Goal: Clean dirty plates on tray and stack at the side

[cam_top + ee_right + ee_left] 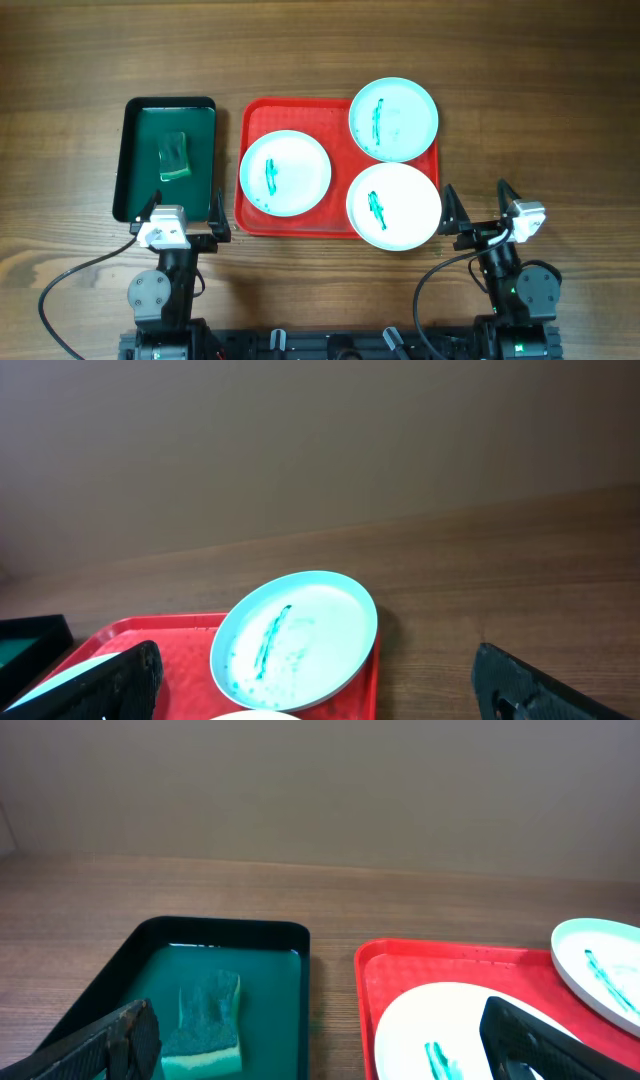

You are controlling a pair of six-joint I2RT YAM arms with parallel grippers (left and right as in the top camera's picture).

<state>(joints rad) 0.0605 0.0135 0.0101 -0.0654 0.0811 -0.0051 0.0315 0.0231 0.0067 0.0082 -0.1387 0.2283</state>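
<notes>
Plates (285, 172), round and smooth, teal-smeared, on rounded red tray (262, 115).

The left hand (183, 212) and right hand (477, 200) are showing tapered, rough-surfaced black fingers (452, 210), each one carrying a white camera block (163, 230) at the wrist. Grey round joint housings (150, 293) are sitting on black arm bodies, black cables (60, 290) are looping from both, and a small green light (518, 348) is glowing at the right base
</notes>
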